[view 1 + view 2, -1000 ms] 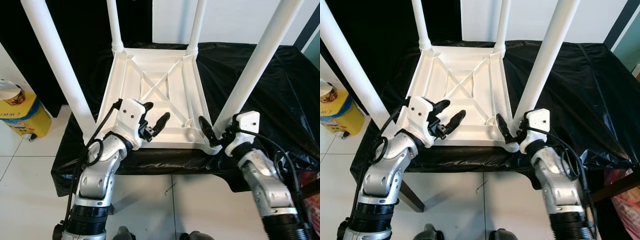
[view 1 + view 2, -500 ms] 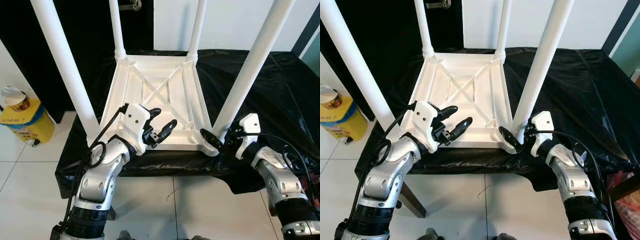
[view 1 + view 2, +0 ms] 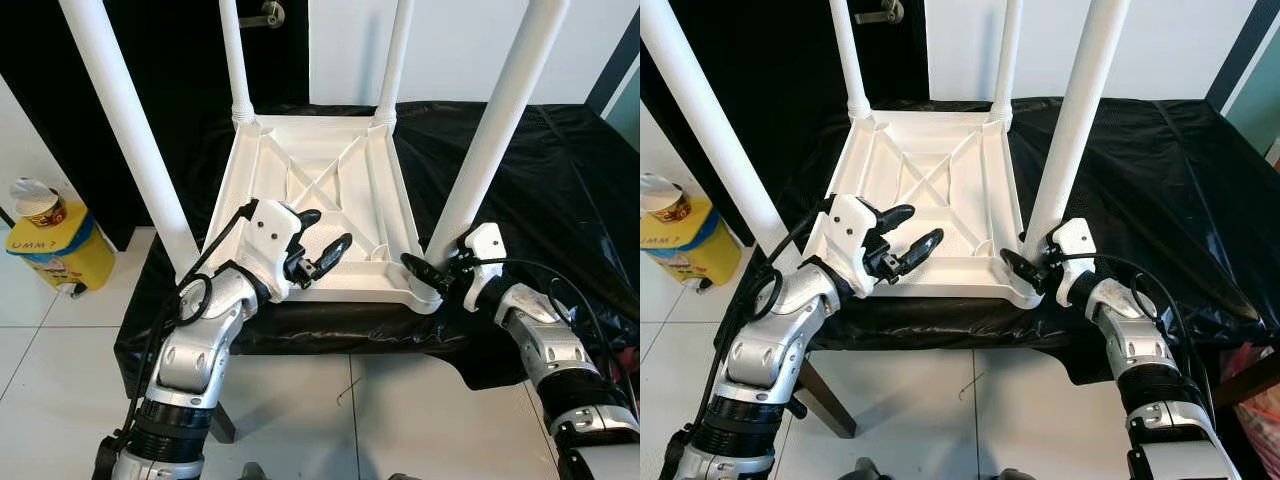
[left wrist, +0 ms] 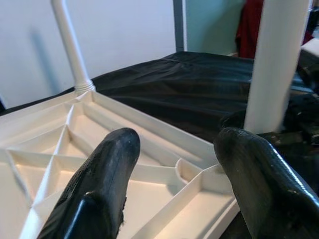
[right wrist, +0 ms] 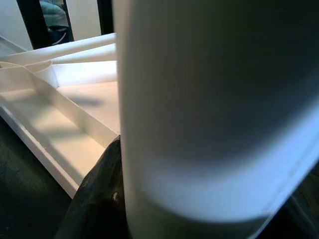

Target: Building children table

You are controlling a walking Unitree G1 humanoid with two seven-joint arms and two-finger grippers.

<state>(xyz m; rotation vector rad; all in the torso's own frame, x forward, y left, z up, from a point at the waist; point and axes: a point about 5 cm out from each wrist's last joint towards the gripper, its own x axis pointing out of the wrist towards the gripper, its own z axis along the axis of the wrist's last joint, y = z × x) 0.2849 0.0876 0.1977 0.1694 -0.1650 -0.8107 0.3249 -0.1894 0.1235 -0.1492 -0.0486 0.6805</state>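
A white children's table (image 3: 225,200) lies upside down on a black cloth, its ribbed underside facing up and its legs standing upright. My left gripper (image 3: 328,228) hovers open over the near-left part of the underside, nothing between its fingers (image 4: 107,164). My right gripper (image 3: 430,262) is at the base of the near-right leg (image 3: 490,130), shut on it; one black finger (image 5: 97,199) presses the leg (image 5: 214,99), the other is hidden behind it. The near-left leg (image 3: 130,140) rises just left of my left wrist.
The black cloth (image 3: 560,170) covers the support table, whose front edge lies just under my wrists. A yellow bin (image 3: 45,235) stands on the white tile floor (image 3: 400,420) at the left. A dark door with a handle (image 3: 265,15) is behind.
The whole picture has shifted, so the camera moved. My right forearm has swung outward to the right while its gripper stayed at the leg base. The left gripper stays open over the underside.
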